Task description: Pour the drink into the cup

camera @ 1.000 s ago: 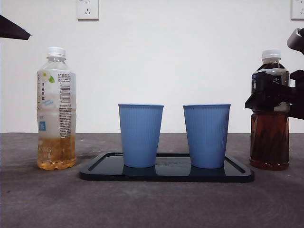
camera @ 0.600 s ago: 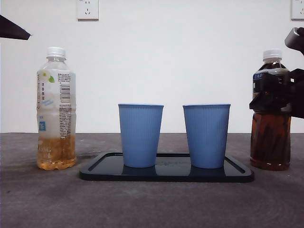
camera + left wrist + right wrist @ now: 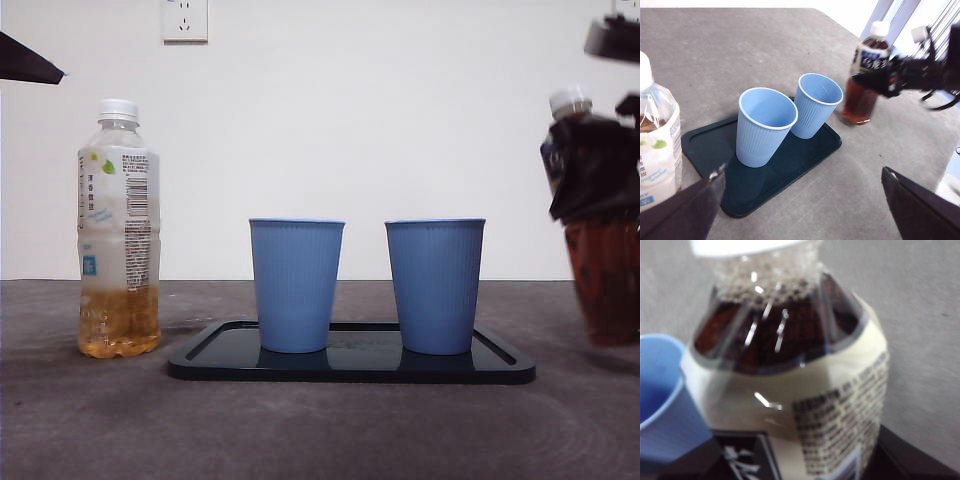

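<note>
A dark tea bottle (image 3: 605, 290) with a white cap hangs at the far right, just off the table and leaning with its top toward the cups. My right gripper (image 3: 600, 180) is shut on its labelled middle; the right wrist view is filled by this bottle (image 3: 790, 365). Two empty blue cups (image 3: 296, 285) (image 3: 435, 285) stand upright side by side on a black tray (image 3: 350, 370). The left wrist view shows the cups (image 3: 765, 125) (image 3: 815, 105) from above, with the dark bottle (image 3: 860, 100) beyond them. My left gripper (image 3: 802, 210) is open and holds nothing.
A capped clear bottle (image 3: 118, 230) with some yellow drink at its bottom stands left of the tray. The left arm shows only as a black tip (image 3: 25, 60) at the top left corner. Bare grey table lies in front of the tray.
The dark bottle has risen off the table in my right gripper, shifted to the right and tipped slightly. The cups, the tray and the left bottle have not moved.
</note>
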`<action>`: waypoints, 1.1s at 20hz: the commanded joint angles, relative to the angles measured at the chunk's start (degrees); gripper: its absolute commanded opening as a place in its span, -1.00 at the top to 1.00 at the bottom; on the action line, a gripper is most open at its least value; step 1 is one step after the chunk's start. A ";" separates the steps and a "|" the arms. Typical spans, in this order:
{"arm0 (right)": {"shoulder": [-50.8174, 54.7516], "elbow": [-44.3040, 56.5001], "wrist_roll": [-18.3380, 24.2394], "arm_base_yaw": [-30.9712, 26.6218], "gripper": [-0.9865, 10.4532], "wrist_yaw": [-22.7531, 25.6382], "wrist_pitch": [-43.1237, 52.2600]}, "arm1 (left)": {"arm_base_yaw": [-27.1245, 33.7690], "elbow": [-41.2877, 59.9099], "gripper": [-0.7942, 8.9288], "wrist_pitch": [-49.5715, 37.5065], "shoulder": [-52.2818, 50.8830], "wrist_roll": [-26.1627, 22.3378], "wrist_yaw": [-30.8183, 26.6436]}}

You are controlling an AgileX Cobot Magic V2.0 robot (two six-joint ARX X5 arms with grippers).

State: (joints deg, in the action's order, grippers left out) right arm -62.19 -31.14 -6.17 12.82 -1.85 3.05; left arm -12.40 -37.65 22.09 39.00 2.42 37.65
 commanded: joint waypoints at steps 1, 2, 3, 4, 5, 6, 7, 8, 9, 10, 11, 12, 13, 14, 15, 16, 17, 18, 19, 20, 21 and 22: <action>2.23 -9.18 4.37 1.99 0.46 2.56 -14.56 | -0.15 -0.98 -0.19 -0.59 0.42 -0.31 0.20; 2.19 -12.31 5.64 2.93 0.46 3.63 -20.65 | -0.15 -0.98 -0.19 -0.59 0.44 -0.31 0.20; 1.81 -15.17 7.21 4.02 0.46 4.46 -25.94 | -0.15 -0.98 -0.19 -0.50 0.46 -0.44 0.09; 1.38 -17.66 8.81 5.22 0.46 5.86 -30.53 | -0.15 -0.98 -0.19 -0.39 0.46 -0.46 -0.37; 0.55 -20.28 10.29 6.73 0.46 8.13 -35.04 | -0.15 -0.98 -0.19 -0.24 0.48 -0.44 -0.44; -0.42 -22.36 11.72 8.13 0.46 10.71 -38.45 | -0.15 -0.98 -0.19 -0.22 0.48 -0.44 -0.44; -1.55 -24.20 12.83 9.33 0.46 13.46 -41.29 | -0.15 -0.98 -0.19 -0.24 0.48 -0.44 -0.44; -2.89 -26.03 14.03 10.58 0.46 15.96 -43.98 | -0.15 -0.98 -0.19 -0.24 0.48 -0.44 -0.44; -4.59 -27.89 15.39 11.96 0.46 18.27 -46.45 | -0.15 -0.98 -0.19 -0.26 0.48 -0.44 -0.44; -6.08 -29.38 16.22 13.05 0.46 20.20 -48.19 | -0.15 -0.98 -0.19 -0.26 0.48 -0.44 -0.44; -7.96 -31.01 17.20 14.29 0.46 22.47 -50.05 | -0.15 -0.98 -0.19 -0.24 0.48 -0.44 -0.44; -9.33 -32.20 17.90 15.12 0.46 24.22 -51.43 | -0.15 -0.98 -0.19 -0.24 0.48 -0.42 -0.44; -11.23 -33.68 19.06 16.41 0.46 26.91 -52.87 | -0.15 -0.98 -0.19 -0.24 0.48 -0.42 -0.44; -12.52 -34.60 20.06 17.35 0.46 28.87 -53.66 | -0.15 -0.98 -0.19 -0.24 0.48 -0.39 -0.44; -13.81 -35.43 20.96 18.36 0.46 30.82 -54.36 | -0.15 -0.98 -0.19 -0.24 0.48 -0.37 -0.44; -14.95 -36.11 22.03 19.30 0.46 32.61 -54.86 | -0.15 -0.98 -0.19 -0.26 0.48 -0.37 -0.44; -16.17 -36.76 23.02 20.35 0.46 34.75 -55.32 | -0.15 -0.98 -0.19 -0.26 0.52 -0.22 -0.44; -17.05 -37.03 23.96 21.11 0.46 36.68 -55.52 | -0.17 -0.98 -0.19 -0.24 0.55 -0.22 -0.44; -18.05 -37.22 24.96 21.88 0.46 38.82 -55.95 | -0.15 -0.98 -0.19 -0.26 0.61 -0.22 -0.44; -18.91 -37.22 25.92 22.62 0.46 41.03 -56.41 | -0.17 -0.98 -0.19 -0.28 0.68 -0.20 -0.44; -19.74 -37.22 26.91 23.32 0.46 42.86 -57.09 | -0.15 -0.98 -0.19 -0.26 0.68 -0.17 -0.44; -20.55 -37.22 27.80 23.93 0.46 44.09 -57.40 | -0.15 -0.98 -0.19 -0.28 0.68 -0.15 -0.44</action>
State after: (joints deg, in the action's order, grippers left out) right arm -82.39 -66.48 19.62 36.16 40.21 -55.02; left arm -12.40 -37.65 22.30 39.38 2.42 37.34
